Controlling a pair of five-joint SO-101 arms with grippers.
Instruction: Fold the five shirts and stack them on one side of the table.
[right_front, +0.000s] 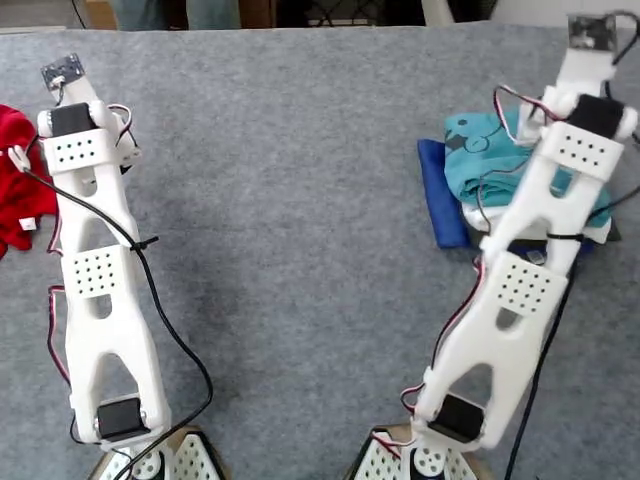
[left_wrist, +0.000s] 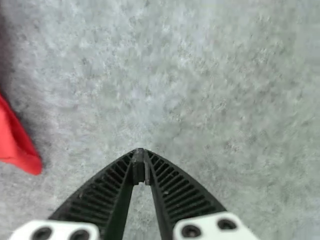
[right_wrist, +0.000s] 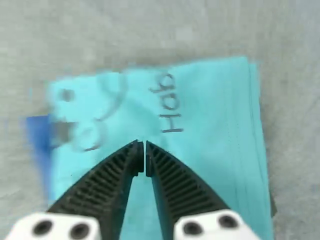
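Both pinched shut and empty, the right gripper (right_wrist: 140, 159) hangs over the teal-topped stack (right_front: 472, 150) while the left gripper (left_wrist: 139, 167) sits far from that stack beside the crumpled red shirt (right_front: 20, 185), which likely wants spreading flat before any fold.

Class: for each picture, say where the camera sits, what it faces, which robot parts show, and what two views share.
High: fixed overhead, looking down at the table; both arms show.
Left wrist: on left arm, facing table and red shirt; shut left tool shows.
Right wrist: on right arm, facing teal shirt; shut right tool shows.
Shared: teal shirt, high and right wrist.
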